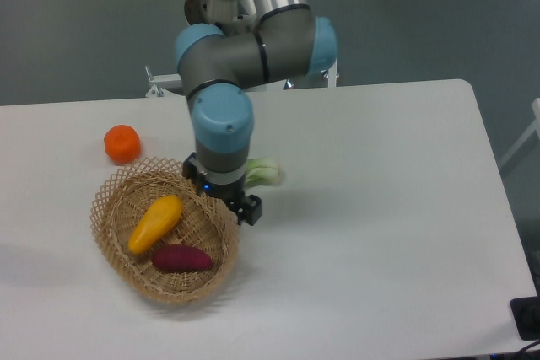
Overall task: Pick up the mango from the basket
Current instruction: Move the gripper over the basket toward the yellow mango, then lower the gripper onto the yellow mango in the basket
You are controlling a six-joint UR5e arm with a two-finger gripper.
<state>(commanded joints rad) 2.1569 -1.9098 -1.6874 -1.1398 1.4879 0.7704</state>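
Lying in basket (114,246), mango (155,223) left of jaws

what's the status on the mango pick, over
Gripper over the basket's right rim, holding nothing; jaw state unclear. Mango lies in the basket beside the sweet potato, untouched. Nothing covers the mango.
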